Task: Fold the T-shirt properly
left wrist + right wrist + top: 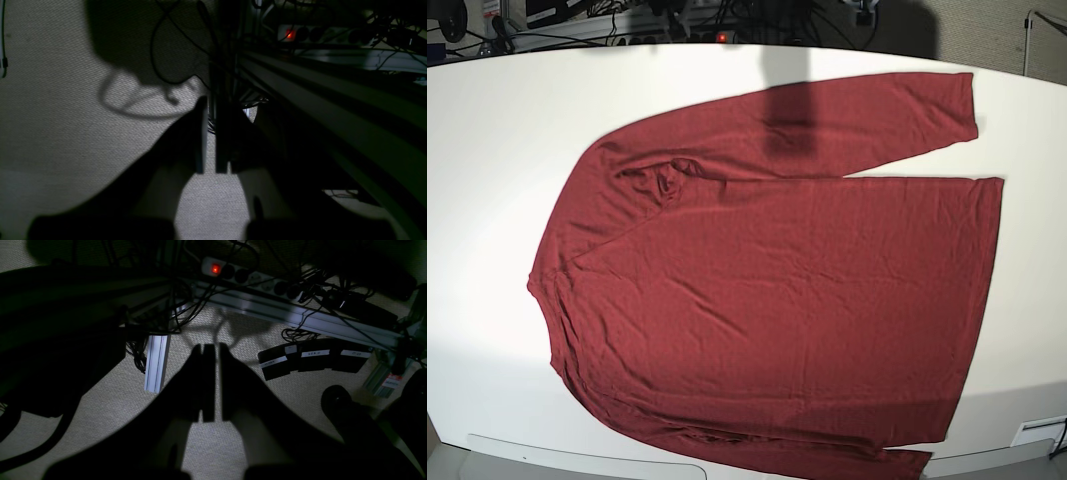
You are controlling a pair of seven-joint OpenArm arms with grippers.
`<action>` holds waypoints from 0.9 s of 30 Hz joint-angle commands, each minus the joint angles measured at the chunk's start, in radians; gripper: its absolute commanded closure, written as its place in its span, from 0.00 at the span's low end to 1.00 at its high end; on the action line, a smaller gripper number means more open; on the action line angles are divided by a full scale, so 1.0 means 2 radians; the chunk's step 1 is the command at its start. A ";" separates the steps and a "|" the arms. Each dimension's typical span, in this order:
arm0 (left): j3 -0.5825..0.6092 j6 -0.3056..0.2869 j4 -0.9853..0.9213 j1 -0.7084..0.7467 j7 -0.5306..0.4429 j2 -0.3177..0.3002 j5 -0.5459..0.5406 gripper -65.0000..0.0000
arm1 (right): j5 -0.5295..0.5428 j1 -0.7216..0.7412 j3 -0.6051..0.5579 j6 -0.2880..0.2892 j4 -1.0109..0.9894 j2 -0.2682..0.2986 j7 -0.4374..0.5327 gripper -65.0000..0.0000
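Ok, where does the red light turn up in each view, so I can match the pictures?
Left wrist: the red light is near the top, right of centre.
Right wrist: the red light is near the top, about mid-width.
Base: the red light is small, at the top edge, slightly left of centre.
Shared landmark: black cables near the light.

The dark red long-sleeved T-shirt lies spread flat, lightly wrinkled, on the white table.

A robotics lab or workshop, its carpeted floor crossed by metal rails, tangled cables and a power strip.
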 commanded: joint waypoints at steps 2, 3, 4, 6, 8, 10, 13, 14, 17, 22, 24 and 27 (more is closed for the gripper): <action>0.000 0.002 0.002 0.003 -0.009 0.001 0.003 0.92 | 0.001 -0.001 0.000 -0.001 0.002 0.000 0.008 0.95; 0.000 0.002 0.002 0.003 -0.009 0.001 0.003 0.92 | 0.001 -0.001 0.000 -0.001 0.002 0.000 0.008 0.95; 0.000 0.001 0.002 0.003 -0.009 0.001 0.003 0.92 | 0.001 -0.001 0.000 -0.001 0.002 0.000 0.008 0.95; 0.000 0.001 0.002 0.003 -0.009 0.001 0.003 0.92 | 0.001 -0.001 0.000 -0.001 0.002 0.000 0.008 0.95; 0.000 0.002 0.002 0.003 -0.009 0.001 0.003 0.92 | 0.001 -0.001 0.000 -0.001 0.002 0.000 0.008 0.95; 0.000 0.002 0.002 0.003 -0.009 0.001 0.003 0.92 | 0.001 -0.002 0.000 -0.001 0.002 0.000 0.008 0.95; 0.000 0.002 0.002 0.003 -0.009 0.001 0.003 0.92 | 0.001 -0.002 0.000 -0.001 0.002 0.000 0.007 0.95; 0.000 0.002 0.002 0.003 -0.009 0.001 0.003 0.92 | 0.001 -0.003 0.000 -0.001 0.002 0.000 0.007 0.95; 0.000 0.002 0.002 0.003 -0.008 0.001 0.003 0.92 | 0.001 -0.003 0.000 -0.001 0.002 0.000 0.005 0.95; 0.000 0.002 0.002 0.003 -0.008 0.001 0.003 0.92 | 0.001 -0.003 0.000 -0.001 0.002 0.000 -0.002 0.95; 0.000 0.002 0.002 0.003 -0.008 0.001 0.003 0.92 | 0.001 -0.003 0.000 -0.001 0.002 0.000 -0.004 0.95; 0.000 0.002 0.002 0.004 -0.009 0.001 0.003 0.92 | 0.001 -0.003 0.000 0.000 0.002 0.001 -0.012 0.95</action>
